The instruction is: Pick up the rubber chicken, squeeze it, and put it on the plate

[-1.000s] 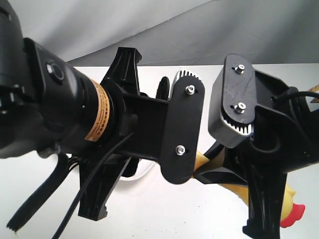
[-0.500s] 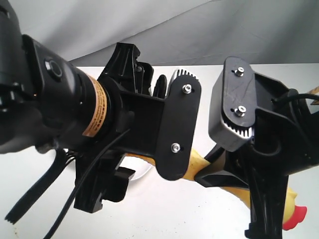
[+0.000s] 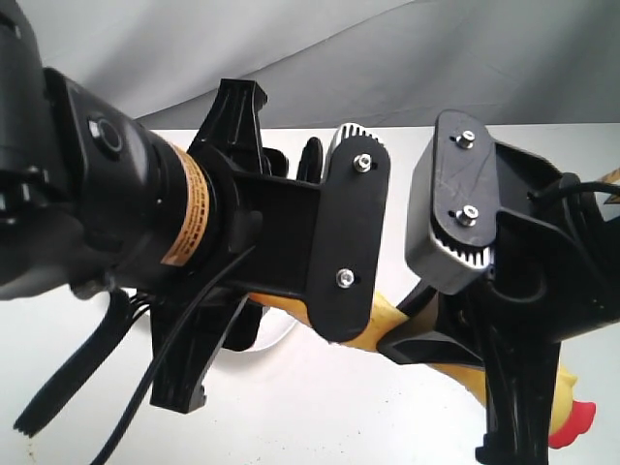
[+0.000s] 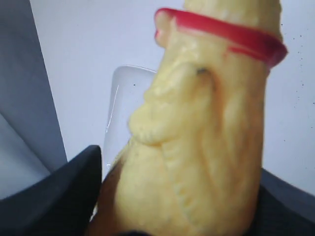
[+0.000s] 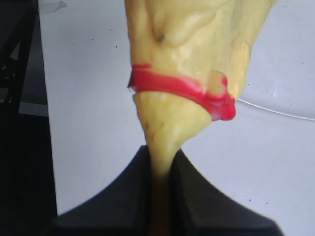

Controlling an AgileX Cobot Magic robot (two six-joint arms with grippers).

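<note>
Exterior view: the left arm (image 3: 126, 213) and right arm (image 3: 513, 281) block pretty much everything, both reaching in toward the middle over the white table (image 3: 320, 417). Only bits of the rubber chicken (image 3: 387, 325) peek out under them.

Left wrist view: the left end effector (image 4: 182, 211) is closing its fingers around the chicken's fat body. A corner of the plate (image 4: 118, 93) lies behind.

Right wrist view: the right end effector (image 5: 160, 196) is clamped nearly closed on the neck, squashing it thin.
</note>
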